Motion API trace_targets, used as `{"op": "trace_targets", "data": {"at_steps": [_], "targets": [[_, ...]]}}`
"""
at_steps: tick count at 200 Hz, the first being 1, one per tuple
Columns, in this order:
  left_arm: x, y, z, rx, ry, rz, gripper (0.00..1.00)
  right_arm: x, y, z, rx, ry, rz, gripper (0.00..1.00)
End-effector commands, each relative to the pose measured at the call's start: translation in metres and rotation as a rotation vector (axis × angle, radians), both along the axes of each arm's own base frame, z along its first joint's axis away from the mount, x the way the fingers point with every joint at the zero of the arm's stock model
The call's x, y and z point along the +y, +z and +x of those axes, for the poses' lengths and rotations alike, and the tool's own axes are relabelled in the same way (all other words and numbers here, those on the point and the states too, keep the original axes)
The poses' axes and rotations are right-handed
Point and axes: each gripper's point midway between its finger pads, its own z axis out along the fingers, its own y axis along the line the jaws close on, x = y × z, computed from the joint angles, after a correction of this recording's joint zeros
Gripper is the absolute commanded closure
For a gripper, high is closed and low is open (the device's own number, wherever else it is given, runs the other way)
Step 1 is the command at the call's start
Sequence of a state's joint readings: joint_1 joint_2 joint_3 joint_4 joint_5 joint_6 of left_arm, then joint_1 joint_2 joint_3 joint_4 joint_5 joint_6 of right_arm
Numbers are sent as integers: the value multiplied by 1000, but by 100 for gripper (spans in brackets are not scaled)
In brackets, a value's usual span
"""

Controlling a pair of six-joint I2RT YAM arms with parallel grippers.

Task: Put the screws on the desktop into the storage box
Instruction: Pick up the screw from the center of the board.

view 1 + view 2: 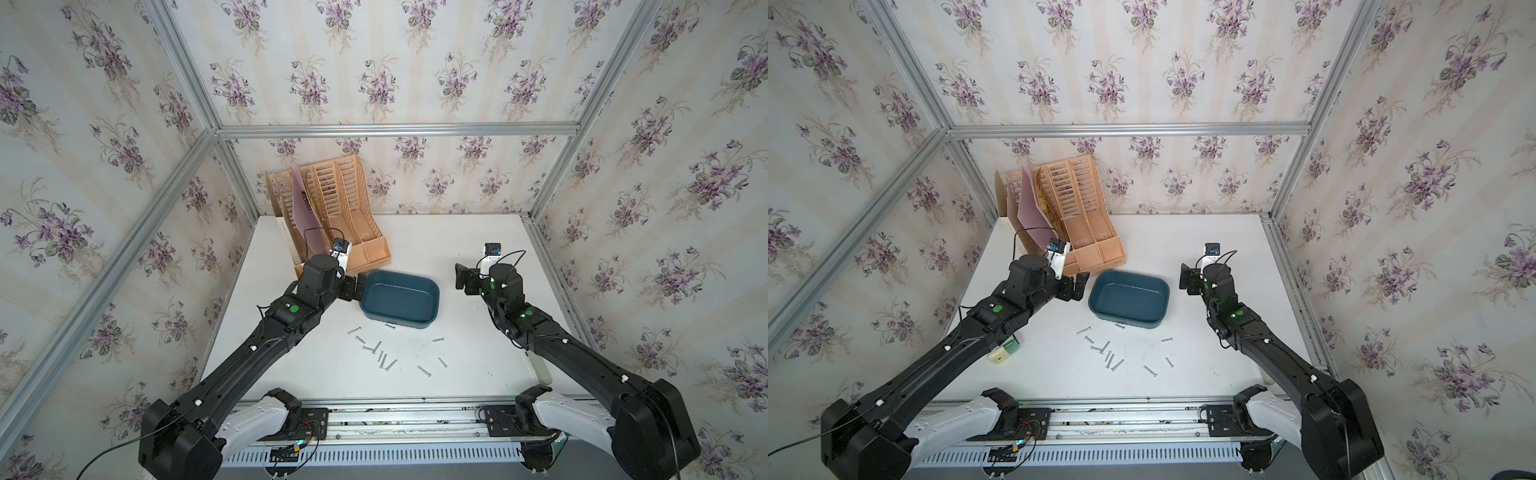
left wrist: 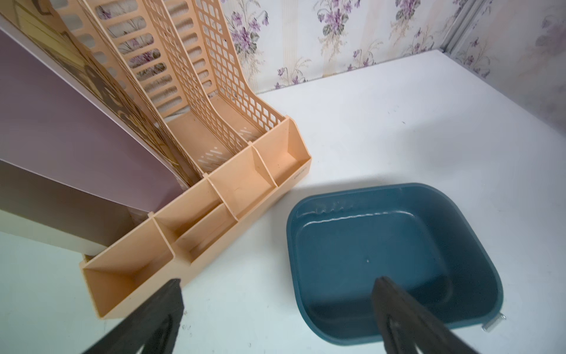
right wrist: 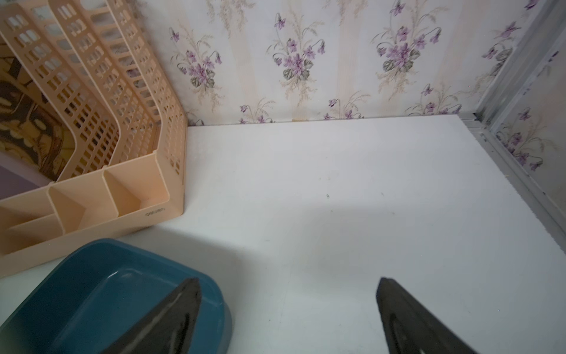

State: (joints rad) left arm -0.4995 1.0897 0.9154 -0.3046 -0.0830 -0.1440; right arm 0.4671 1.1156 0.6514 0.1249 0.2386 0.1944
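Screws [image 1: 378,347], about a dozen, all lie loose on the desk [image 1: 457,249] between its front edge and the empty teal storage box [image 1: 399,299], so nothing's done yet, with left fingers [image 2: 398,306] and right fingers [image 3: 177,312] both spread wide, holding nothing, flanking the box.

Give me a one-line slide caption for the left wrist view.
Open left end effector poised at the empty-looking storage box, file organizer beside it on the desktop.
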Motion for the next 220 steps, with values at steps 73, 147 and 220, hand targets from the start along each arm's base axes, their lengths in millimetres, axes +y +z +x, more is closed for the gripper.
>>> {"op": "trace_targets", "data": {"at_steps": [73, 147, 220], "targets": [[-11, -47, -81, 447, -86, 19, 1, 44, -34, -77, 363, 129, -13, 13], [-3, -79, -123, 628, -88, 8, 1, 59, -84, -142, 608, 148, -47, 21], [-15, -84, -134, 665, -186, -22, 1, 58, -135, -192, 756, 196, -77, 44]]}}
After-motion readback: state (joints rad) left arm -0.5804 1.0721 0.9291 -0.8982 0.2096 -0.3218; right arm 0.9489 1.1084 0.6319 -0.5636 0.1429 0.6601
